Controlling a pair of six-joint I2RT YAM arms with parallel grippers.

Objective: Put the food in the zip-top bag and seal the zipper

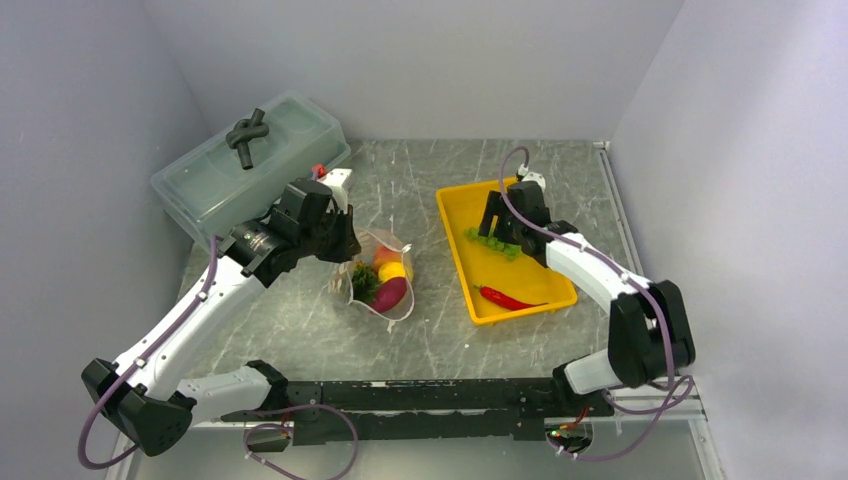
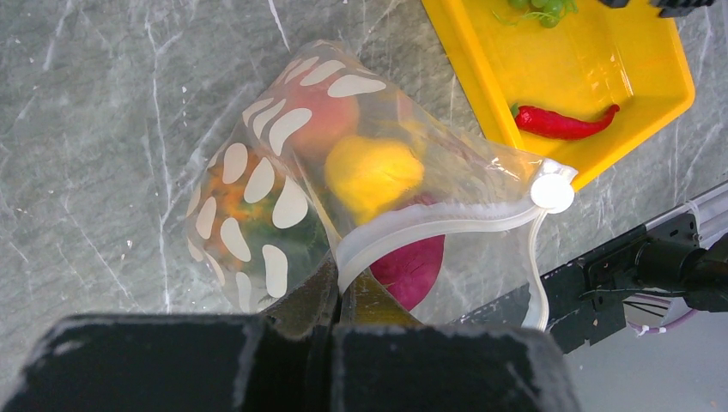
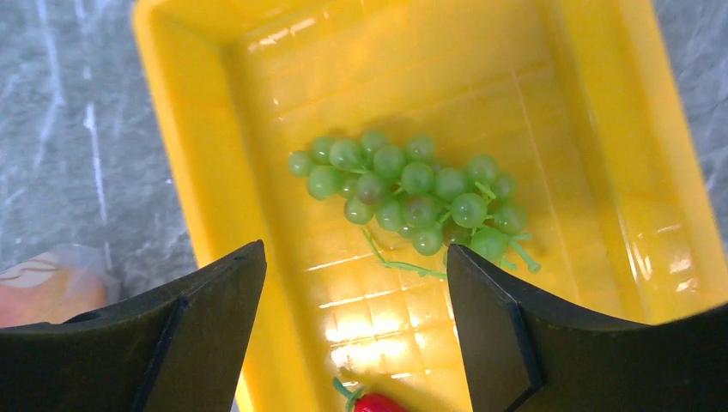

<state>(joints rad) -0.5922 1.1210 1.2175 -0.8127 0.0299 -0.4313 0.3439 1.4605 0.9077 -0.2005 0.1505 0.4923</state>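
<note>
On the table, one soft dotted bag holds four fruits, its rim pinched by the left gripper. One glossy tray holds one curved chili and one beaded grape bunch under the right gripper, jaws spread.

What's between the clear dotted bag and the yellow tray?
Only bare grey marbled tabletop; the top external view shows it between the clear dotted plastic bag and rigid yellow tray.

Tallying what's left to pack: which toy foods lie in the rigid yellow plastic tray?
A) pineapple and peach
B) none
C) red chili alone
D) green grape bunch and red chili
D: the green toy grape bunch and the red toy chili lie in the rigid yellow plastic tray; the rest shows inside the clear dotted zip-top bag.
</note>
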